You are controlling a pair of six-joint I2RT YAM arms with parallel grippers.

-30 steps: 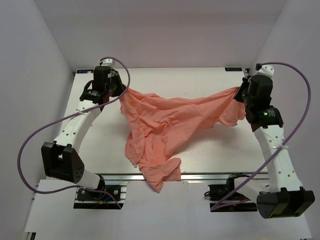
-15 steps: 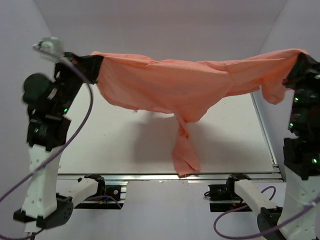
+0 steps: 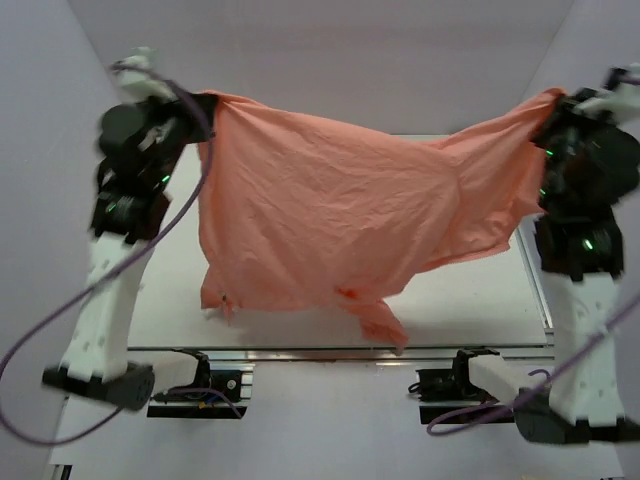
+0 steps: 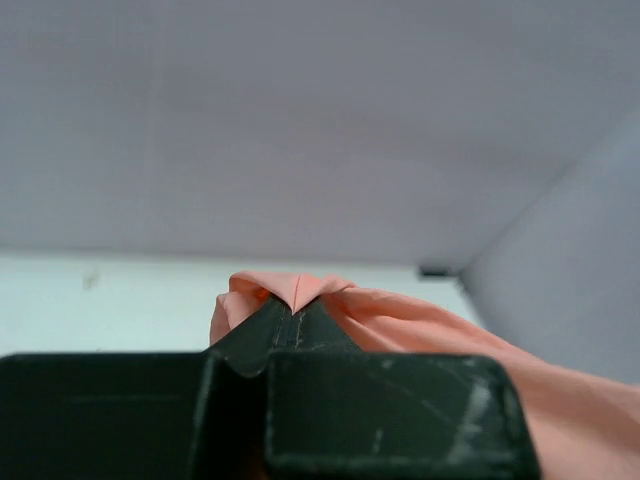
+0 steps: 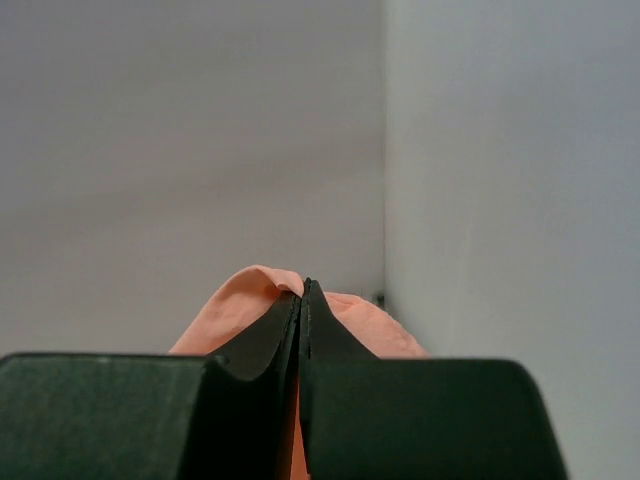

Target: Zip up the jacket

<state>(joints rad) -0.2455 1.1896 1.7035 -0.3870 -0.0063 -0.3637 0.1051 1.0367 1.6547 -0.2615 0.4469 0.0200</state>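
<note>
The salmon-pink jacket (image 3: 340,220) hangs spread out in the air between my two raised arms, above the table. My left gripper (image 3: 205,105) is shut on its upper left corner; pink fabric (image 4: 300,288) pokes out between the closed jaws in the left wrist view (image 4: 295,310). My right gripper (image 3: 555,105) is shut on the upper right corner; the fabric (image 5: 250,295) bulges past the closed jaws in the right wrist view (image 5: 302,292). The jacket's lower edge and a dangling sleeve (image 3: 385,320) hang near the table's front edge. No zipper shows.
The white table (image 3: 480,300) lies below the hanging jacket, with white walls at the back and both sides. A metal rail (image 3: 330,355) runs along the table's front edge by the arm bases.
Both arms lifted the jacket off the table a second ago. Since half a second ago the bunched fabric has dropped open into a broad hanging sheet.
</note>
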